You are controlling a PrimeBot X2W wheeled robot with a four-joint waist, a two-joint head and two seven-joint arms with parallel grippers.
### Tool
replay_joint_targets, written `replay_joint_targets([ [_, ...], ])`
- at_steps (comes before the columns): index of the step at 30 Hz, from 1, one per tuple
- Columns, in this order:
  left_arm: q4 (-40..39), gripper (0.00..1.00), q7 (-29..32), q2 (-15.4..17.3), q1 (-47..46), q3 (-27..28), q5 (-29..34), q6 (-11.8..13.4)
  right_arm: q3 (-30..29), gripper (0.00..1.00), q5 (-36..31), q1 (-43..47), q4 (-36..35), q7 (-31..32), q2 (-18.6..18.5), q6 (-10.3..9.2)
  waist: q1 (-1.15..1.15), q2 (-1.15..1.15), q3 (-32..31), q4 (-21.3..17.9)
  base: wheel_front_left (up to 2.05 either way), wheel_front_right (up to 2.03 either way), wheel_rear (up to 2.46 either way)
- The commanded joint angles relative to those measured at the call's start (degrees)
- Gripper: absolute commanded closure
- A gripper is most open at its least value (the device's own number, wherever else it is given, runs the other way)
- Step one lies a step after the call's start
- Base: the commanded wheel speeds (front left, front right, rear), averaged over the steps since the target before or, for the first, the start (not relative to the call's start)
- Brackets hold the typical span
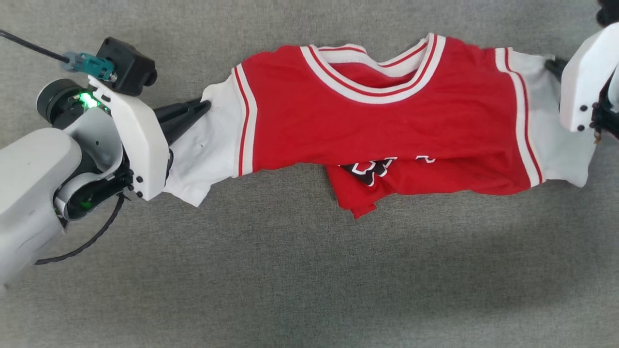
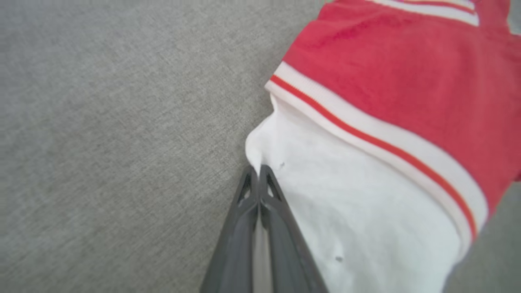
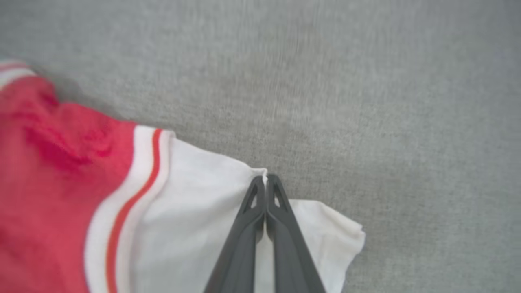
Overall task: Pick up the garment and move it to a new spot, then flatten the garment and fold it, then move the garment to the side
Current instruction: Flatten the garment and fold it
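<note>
Stretching between both arms, shirt (image 1: pixel 377 121) spans the middle of the head view over grey surface (image 1: pixel 290 290). From its shadow it looks lifted. Lower hem is doubled under, with black lettering (image 1: pixel 370 169) peeking out. Left fingers (image 2: pixel 259 179) are clenched on one white sleeve's edge, right fingers (image 3: pixel 266 187) clenched on the other's. Judged light, soft and floppy, with a sagging middle; thin edge pinches may slip under a hard pull. Better holds are the striped trim or shoulder seams, where the cloth is thicker. Cable (image 1: pixel 82 241) loops by the left arm, apart from the shirt. Main snag for flattening is the tucked hem.
</note>
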Motion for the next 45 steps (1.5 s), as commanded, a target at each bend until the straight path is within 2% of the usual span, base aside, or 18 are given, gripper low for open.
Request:
replay_joint_targets([
  [1,0.84,1.00,-2.16,-0.46,0.54,-0.23,-1.60,0.13,-1.02,1.00,0.30,-0.47,-0.63,-2.74,0.53,-0.08,0.00,0.00,-1.45,0.24,0.00,0.00,0.00],
  [9,3.52,1.00,-15.73,-0.94,-2.78,1.30,-8.93,0.13,-6.25,1.00,0.06,-4.79,-2.69,-13.22,3.13,-0.07,0.00,0.00,-3.87,1.43,0.00,0.00,0.00],
  [12,5.64,1.00,-18.94,-1.49,-4.31,3.01,-12.24,0.13,-9.61,1.00,-0.95,-7.06,-1.42,-16.20,5.55,-0.07,0.00,0.00,-3.72,2.05,0.00,0.00,0.00],
  [22,19.34,1.00,-22.71,-4.40,-16.88,10.60,-15.96,0.13,-18.71,1.00,-10.17,-24.51,5.58,-26.67,14.16,-0.08,0.00,0.00,-0.35,2.65,0.00,0.00,0.00],
  [26,25.74,1.00,-23.72,-6.07,-25.05,14.23,-14.73,0.13,-23.20,1.00,-14.30,-34.77,11.09,-32.58,17.72,-0.07,0.00,0.00,0.83,2.36,0.00,0.00,0.00],
  [32,32.58,1.00,-24.53,-7.58,-34.41,21.64,-11.86,0.14,-28.17,1.00,-19.83,-45.81,18.23,-42.21,19.93,-0.08,0.00,0.00,0.30,1.64,0.00,0.00,0.00],
  [36,31.54,1.00,-24.56,-8.49,-32.52,25.21,-11.95,0.14,-28.50,1.00,-21.68,-48.66,22.39,-45.00,20.24,-0.08,0.00,0.00,-0.71,1.68,0.00,0.00,0.00],
  [38,29.67,1.00,-24.56,-8.02,-29.78,24.41,-12.25,0.14,-27.41,1.00,-21.88,-48.33,24.41,-44.95,19.83,-0.08,0.00,0.00,-1.02,1.80,0.00,0.00,0.00],
  [41,26.11,1.00,-24.57,-6.64,-24.36,23.85,-14.55,0.13,-24.40,1.00,-20.45,-44.94,26.16,-44.53,19.36,-0.08,0.00,0.00,-1.81,1.88,0.00,0.00,0.00],
  [45,17.23,1.00,-23.42,-4.00,-11.97,20.60,-17.82,0.13,-18.23,1.00,-15.39,-37.24,25.17,-42.85,17.81,-0.07,0.00,0.00,-3.60,2.14,0.00,0.00,0.00],
])
